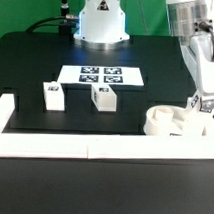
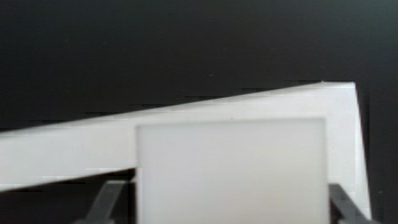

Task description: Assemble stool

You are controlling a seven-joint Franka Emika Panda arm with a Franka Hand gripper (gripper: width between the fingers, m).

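Observation:
The round white seat (image 1: 173,121) lies at the front of the table on the exterior view's right, against the border rail. Two white leg blocks with tags stand apart on the black table, one (image 1: 53,95) on the exterior view's left and one (image 1: 102,96) near the middle. My gripper (image 1: 202,105) hangs just above the seat's far right edge. In the wrist view my gripper (image 2: 231,208) is shut on the third leg block (image 2: 231,165), a plain white face filling the space between the two dark fingers (image 2: 114,202).
The marker board (image 1: 101,75) lies flat behind the two leg blocks. The long white border rail (image 1: 54,144) runs along the front and up the left side; a slanted white band of it (image 2: 71,150) shows behind the held block. The robot base (image 1: 101,20) stands at the back.

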